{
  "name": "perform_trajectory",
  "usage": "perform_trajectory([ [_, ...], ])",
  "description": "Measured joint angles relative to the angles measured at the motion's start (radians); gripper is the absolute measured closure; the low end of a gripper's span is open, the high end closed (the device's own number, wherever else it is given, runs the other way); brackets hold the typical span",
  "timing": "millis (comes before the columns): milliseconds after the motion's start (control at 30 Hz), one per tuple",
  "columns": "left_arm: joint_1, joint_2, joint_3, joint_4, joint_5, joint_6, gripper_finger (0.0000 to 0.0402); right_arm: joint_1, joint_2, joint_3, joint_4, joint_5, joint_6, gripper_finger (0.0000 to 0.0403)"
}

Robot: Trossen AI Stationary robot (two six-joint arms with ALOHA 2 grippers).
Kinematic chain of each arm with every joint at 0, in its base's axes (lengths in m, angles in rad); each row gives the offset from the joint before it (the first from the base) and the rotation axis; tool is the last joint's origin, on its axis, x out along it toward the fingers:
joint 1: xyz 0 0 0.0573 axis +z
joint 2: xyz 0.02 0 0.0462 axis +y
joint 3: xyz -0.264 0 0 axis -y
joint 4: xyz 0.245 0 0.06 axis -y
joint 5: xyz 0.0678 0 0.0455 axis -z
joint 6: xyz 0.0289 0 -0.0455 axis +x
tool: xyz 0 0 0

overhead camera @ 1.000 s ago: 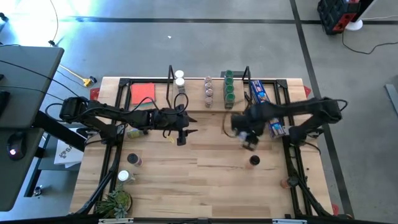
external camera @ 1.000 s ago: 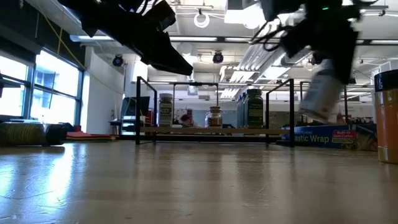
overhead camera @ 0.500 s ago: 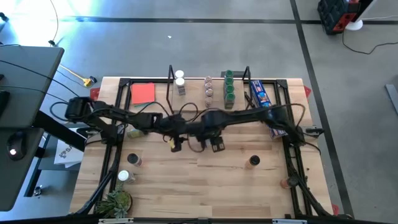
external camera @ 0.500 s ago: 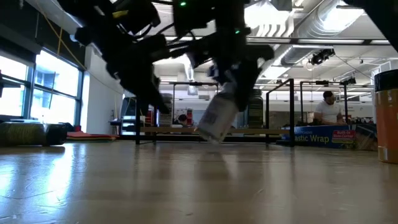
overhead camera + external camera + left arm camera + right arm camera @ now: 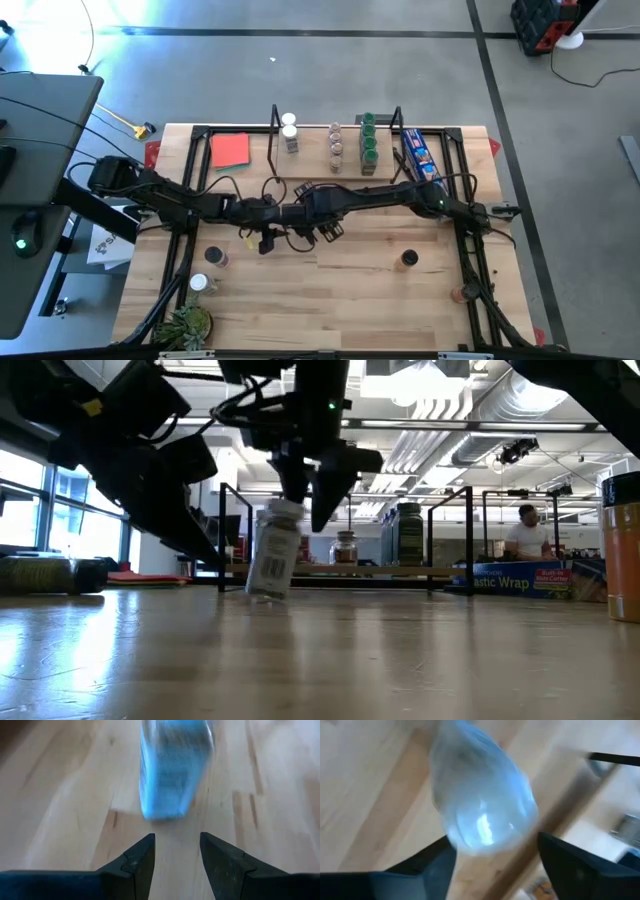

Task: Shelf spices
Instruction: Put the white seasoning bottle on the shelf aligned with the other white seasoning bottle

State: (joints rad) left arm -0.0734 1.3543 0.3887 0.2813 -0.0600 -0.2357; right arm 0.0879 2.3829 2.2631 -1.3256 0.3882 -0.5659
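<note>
The right hand point(image 5: 308, 510) hangs mid-desk with its fingers spread, and a jar point(image 5: 272, 555) leans tilted just beneath them, its base at the desk point(image 5: 350, 290) and well short of the shelf point(image 5: 315, 150). Unsupported at that lean, the jar may topple and roll. The left hand point(image 5: 177, 845), fingers parted and empty, sits close enough to knock it.

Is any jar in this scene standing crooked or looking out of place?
Yes. One spice jar leans tilted on the table in front of the shelf, under the right gripper, whose open fingers do not clamp it. It might tip over.
</note>
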Motion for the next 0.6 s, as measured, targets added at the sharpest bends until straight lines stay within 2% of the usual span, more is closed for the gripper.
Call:
perform_trajectory([
  [67, 0.000, 0.001, -0.007, 0.050, -0.001, 0.006, 0.0251, -0.002, 0.000, 0.031, -0.005, 0.026, 0.000, 0.0108],
  [167, 0.001, 0.001, -0.007, 0.077, -0.014, 0.030, 0.0251, -0.002, 0.000, 0.080, -0.028, 0.058, 0.017, 0.0099],
  [233, 0.000, 0.001, -0.009, 0.066, -0.027, 0.036, 0.0251, -0.002, -0.006, 0.096, -0.081, 0.049, 0.072, 0.0098],
  [300, 0.001, 0.001, -0.008, 0.035, -0.043, 0.030, 0.0251, -0.003, -0.040, 0.049, -0.122, -0.001, 0.155, 0.0097],
  [367, 0.001, 0.001, -0.009, -0.003, -0.074, 0.023, 0.0251, -0.004, -0.094, -0.026, -0.142, -0.070, 0.257, 0.0096],
  [467, 0.002, 0.008, -0.009, -0.005, -0.108, 0.032, 0.0251, 0.007, -0.202, -0.213, -0.050, -0.101, 0.391, 0.0097],
  [600, -0.014, 0.022, -0.008, 0.101, -0.007, 0.033, 0.0251, 0.050, -0.349, -0.513, 0.188, -0.082, 0.564, 0.0099],
])
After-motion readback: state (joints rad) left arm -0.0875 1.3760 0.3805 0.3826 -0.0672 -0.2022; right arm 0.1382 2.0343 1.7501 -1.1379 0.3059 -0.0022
